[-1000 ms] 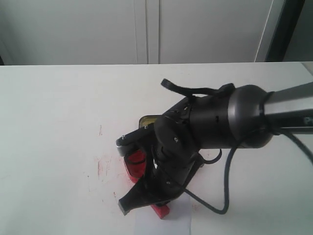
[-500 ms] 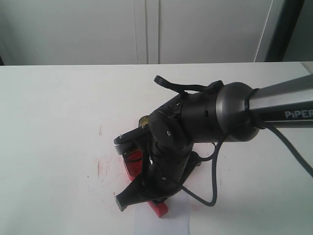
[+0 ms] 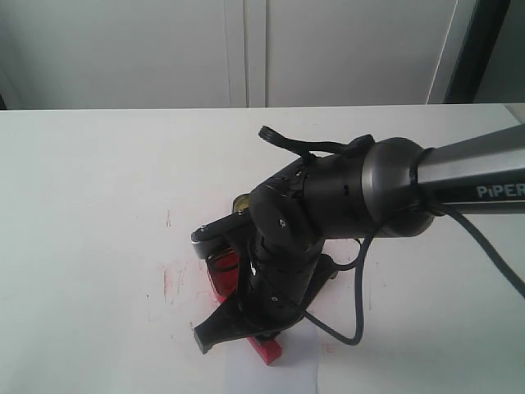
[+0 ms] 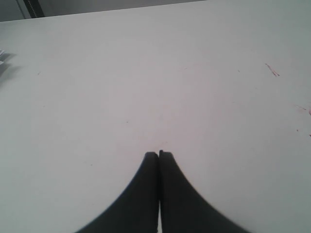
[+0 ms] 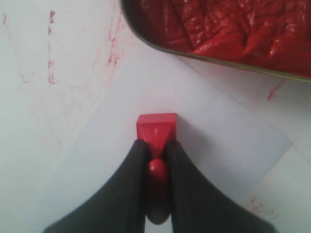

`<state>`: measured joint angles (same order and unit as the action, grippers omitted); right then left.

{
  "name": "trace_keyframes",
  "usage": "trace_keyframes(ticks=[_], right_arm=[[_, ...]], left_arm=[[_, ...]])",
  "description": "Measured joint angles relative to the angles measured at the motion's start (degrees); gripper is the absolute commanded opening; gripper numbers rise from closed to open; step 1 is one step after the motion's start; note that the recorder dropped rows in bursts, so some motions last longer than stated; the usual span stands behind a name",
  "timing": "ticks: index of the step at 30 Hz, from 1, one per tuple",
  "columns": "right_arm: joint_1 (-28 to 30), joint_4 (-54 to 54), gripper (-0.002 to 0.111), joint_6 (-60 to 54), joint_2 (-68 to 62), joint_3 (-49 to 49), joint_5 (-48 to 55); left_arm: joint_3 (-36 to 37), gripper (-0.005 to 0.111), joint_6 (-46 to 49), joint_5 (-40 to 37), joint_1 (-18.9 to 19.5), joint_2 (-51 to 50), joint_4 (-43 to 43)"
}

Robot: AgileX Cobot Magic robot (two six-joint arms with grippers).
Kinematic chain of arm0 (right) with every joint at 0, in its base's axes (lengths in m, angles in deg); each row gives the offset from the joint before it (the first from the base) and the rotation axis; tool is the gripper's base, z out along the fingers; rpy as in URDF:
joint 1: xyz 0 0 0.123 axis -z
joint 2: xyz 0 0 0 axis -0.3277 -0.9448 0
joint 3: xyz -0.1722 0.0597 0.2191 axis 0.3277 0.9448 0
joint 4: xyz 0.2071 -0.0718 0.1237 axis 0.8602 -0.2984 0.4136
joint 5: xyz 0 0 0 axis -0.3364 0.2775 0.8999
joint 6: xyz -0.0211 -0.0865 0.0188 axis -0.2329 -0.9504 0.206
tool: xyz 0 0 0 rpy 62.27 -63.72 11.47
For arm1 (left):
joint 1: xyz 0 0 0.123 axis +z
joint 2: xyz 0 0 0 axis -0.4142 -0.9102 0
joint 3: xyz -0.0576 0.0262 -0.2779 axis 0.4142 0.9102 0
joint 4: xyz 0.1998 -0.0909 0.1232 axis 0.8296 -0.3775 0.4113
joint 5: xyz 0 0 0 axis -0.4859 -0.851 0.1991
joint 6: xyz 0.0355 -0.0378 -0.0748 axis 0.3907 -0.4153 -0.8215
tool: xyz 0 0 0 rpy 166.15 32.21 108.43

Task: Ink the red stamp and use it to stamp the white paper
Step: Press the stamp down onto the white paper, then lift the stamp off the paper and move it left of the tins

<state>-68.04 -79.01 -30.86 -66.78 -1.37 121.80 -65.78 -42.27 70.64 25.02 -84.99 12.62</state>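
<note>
My right gripper (image 5: 156, 148) is shut on the knob handle of the red stamp (image 5: 156, 128). The stamp's flat base sits down on the white paper (image 5: 204, 121), near its far end. From the exterior view the same stamp (image 3: 267, 350) peeks out under the right gripper (image 3: 246, 328) at the top edge of the paper (image 3: 275, 377), low in the picture. My left gripper (image 4: 159, 155) is shut with nothing between its fingers, hovering over bare white table, and it does not show in the exterior view.
The oval red tin of ink paste (image 5: 228, 29) lies just beyond the paper, partly hidden by the arm in the exterior view (image 3: 223, 275). A gold-lined tin lid (image 3: 240, 201) peeks out behind the arm. Red ink smears (image 3: 168, 279) mark the table left of the tin.
Over the last second the right arm swung slightly left and lowered, bringing the stamp down onto the paper. In the last half second nothing has visibly moved.
</note>
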Motion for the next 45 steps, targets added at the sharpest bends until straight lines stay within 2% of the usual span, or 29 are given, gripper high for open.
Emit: trace_keyframes(ticks=[19,35,45], right_arm=[[0.0,-0.83,0.0,-0.02,0.51,0.0,-0.48],[0.0,-0.99,0.0,2.55,4.32,2.38,-7.69],[0.0,-3.66,0.0,5.28,8.0,2.51,-8.44]], left_arm=[[0.0,0.0,0.0,0.0,0.0,0.0,0.0],[0.0,0.0,0.0,0.0,0.0,0.0,0.0],[0.0,0.0,0.0,0.0,0.0,0.0,0.0]])
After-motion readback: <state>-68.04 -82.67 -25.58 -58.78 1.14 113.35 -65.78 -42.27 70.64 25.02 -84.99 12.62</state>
